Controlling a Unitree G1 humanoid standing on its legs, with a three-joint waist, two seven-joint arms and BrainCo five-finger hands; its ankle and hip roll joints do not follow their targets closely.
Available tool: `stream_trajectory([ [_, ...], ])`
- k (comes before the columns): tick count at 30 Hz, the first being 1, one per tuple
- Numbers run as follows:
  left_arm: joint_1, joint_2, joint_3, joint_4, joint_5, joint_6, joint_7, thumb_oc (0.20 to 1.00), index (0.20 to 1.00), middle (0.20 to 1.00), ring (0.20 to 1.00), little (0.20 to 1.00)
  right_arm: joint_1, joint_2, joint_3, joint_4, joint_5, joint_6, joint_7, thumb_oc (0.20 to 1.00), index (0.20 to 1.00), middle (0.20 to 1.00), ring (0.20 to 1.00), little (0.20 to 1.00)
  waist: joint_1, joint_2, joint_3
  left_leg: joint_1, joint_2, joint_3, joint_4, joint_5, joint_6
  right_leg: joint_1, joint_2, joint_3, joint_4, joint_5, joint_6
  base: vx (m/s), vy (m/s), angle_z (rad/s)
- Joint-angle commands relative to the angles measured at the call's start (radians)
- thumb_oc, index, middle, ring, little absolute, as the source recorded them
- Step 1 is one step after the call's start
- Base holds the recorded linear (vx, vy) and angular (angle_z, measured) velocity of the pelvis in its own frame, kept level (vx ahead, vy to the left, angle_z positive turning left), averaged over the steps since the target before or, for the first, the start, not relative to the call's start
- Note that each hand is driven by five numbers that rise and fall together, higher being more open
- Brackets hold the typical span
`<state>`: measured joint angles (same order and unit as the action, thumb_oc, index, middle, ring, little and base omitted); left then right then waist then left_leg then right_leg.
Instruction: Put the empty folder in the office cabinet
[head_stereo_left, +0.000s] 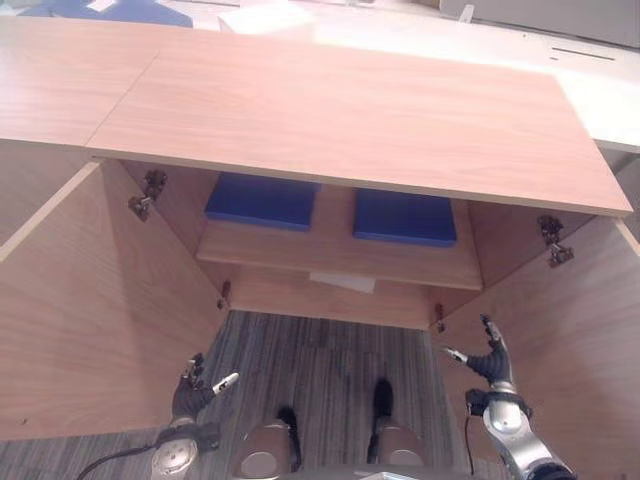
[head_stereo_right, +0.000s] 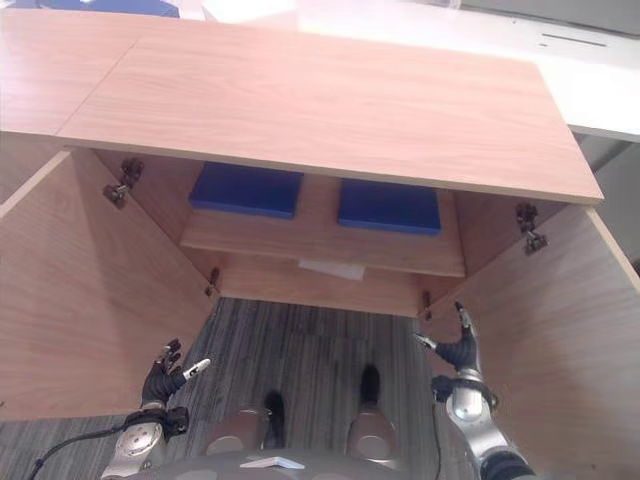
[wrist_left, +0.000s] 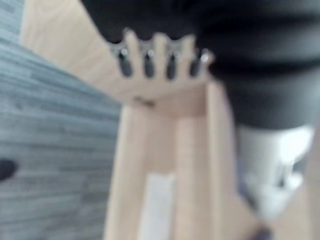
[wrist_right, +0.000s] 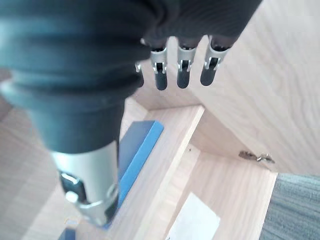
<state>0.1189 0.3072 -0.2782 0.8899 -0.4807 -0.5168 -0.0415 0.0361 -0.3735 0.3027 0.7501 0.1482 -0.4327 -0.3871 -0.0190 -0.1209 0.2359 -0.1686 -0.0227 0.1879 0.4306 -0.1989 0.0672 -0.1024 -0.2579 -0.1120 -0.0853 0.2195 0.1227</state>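
Both hands, left (head_stereo_left: 190, 392) and right (head_stereo_left: 490, 362), are held open and empty below two flat blue folders (head_stereo_left: 262, 200) (head_stereo_left: 405, 216) lying side by side on the wooden cabinet shelf (head_stereo_left: 335, 252).

We see only the near halves of the two blue folders (head_stereo_left: 263, 201) (head_stereo_left: 405, 217); the cabinet top (head_stereo_left: 350, 115) hides their far parts. The white sheet (head_stereo_left: 342, 282) on the lower board is half covered by the shelf (head_stereo_left: 330, 255) (its far edge lost). The left wrist view is blurred.
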Motion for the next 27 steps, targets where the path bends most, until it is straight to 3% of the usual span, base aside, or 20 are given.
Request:
stream_trajectory([
  [1,0.001,-0.011,0.001,-0.037,0.076,-0.047,-0.009,1.0,1.0,1.0,1.0,1.0,-0.091,-0.055,-0.068,-0.051,0.03,-0.075,-0.147,1.0,1.0,1.0,1.0,1.0,0.01,0.047,0.073,0.158,-0.013,-0.051,-0.083,-0.102,-0.013,-0.041,-0.004,-0.022,-0.002,-0.007,0.079,-0.12,0.188,-0.19],
  [4,0.013,-0.028,-0.009,-0.025,0.093,-0.048,-0.012,1.0,1.0,1.0,1.0,1.0,-0.063,-0.027,-0.118,-0.031,0.067,-0.092,-0.186,1.0,1.0,1.0,1.0,1.0,0.002,0.063,0.068,0.183,-0.022,-0.036,-0.105,-0.1,-0.007,-0.063,0.003,-0.045,-0.002,-0.004,0.084,-0.11,0.225,-0.24],
  [9,0.038,-0.041,-0.018,-0.017,0.078,-0.048,0.025,1.0,1.0,1.0,1.0,1.0,-0.041,0.033,-0.188,0.022,0.117,-0.115,-0.247,1.0,1.0,1.0,1.0,1.0,-0.003,0.088,0.067,0.266,-0.012,0.031,-0.253,-0.017,-0.018,-0.085,-0.003,-0.155,-0.002,0.046,0.091,-0.09,0.185,-0.66],
  [13,0.022,-0.032,-0.035,0.005,0.045,-0.047,0.052,1.0,1.0,1.0,1.0,1.0,-0.033,0.07,-0.253,0.091,0.155,-0.126,-0.399,1.0,1.0,1.0,1.0,1.0,-0.017,0.105,0.043,0.28,-0.006,0.041,-0.333,0.023,-0.003,-0.046,-0.026,-0.1,0.087,0.072,0.079,-0.09,0.066,-0.33],
  [16,0.016,-0.03,-0.039,0.019,0.028,-0.053,0.049,1.0,1.0,1.0,1.0,1.0,-0.037,0.084,-0.28,0.12,0.2,-0.125,-0.448,1.0,1.0,1.0,1.0,1.0,-0.011,0.113,0.031,0.278,0.004,0.053,-0.35,0.035,0.0,-0.026,-0.038,-0.089,0.135,0.071,0.075,-0.07,-0.018,0.0],
  [19,0.003,-0.021,-0.043,0.034,0.01,-0.05,0.055,1.0,1.0,1.0,1.0,1.0,-0.063,0.114,-0.343,0.181,0.237,-0.103,-0.674,1.0,1.0,1.0,1.0,1.0,0.018,0.137,0.008,0.266,0.035,0.065,-0.386,0.072,0.006,0.031,-0.059,-0.098,0.211,0.033,0.064,-0.11,-0.112,-0.07],
  [25,-0.001,-0.01,-0.067,0.036,0.007,-0.047,0.065,1.0,1.0,1.0,1.0,1.0,-0.094,0.145,-0.402,0.227,0.284,-0.099,-0.818,1.0,1.0,1.0,1.0,1.0,0.049,0.157,-0.018,0.271,0.062,0.05,-0.428,0.113,0.004,0.104,-0.066,-0.115,0.247,-0.03,0.056,-0.03,-0.195,-0.3],
  [26,0.001,-0.004,-0.079,0.031,0.012,-0.043,0.072,1.0,1.0,1.0,1.0,1.0,-0.107,0.15,-0.415,0.236,0.289,-0.101,-0.888,1.0,1.0,1.0,1.0,1.0,0.057,0.163,-0.029,0.277,0.073,0.041,-0.44,0.125,-0.008,0.139,-0.033,-0.126,0.214,-0.094,0.048,0.0,-0.223,-0.01],
  [27,0.002,-0.004,-0.078,0.032,0.014,-0.041,0.071,1.0,1.0,1.0,1.0,1.0,-0.11,0.15,-0.419,0.241,0.287,-0.105,-0.899,1.0,1.0,1.0,1.0,1.0,0.059,0.164,-0.033,0.279,0.075,0.04,-0.443,0.129,-0.013,0.15,-0.024,-0.134,0.197,-0.111,0.047,0.01,-0.253,0.35],
])
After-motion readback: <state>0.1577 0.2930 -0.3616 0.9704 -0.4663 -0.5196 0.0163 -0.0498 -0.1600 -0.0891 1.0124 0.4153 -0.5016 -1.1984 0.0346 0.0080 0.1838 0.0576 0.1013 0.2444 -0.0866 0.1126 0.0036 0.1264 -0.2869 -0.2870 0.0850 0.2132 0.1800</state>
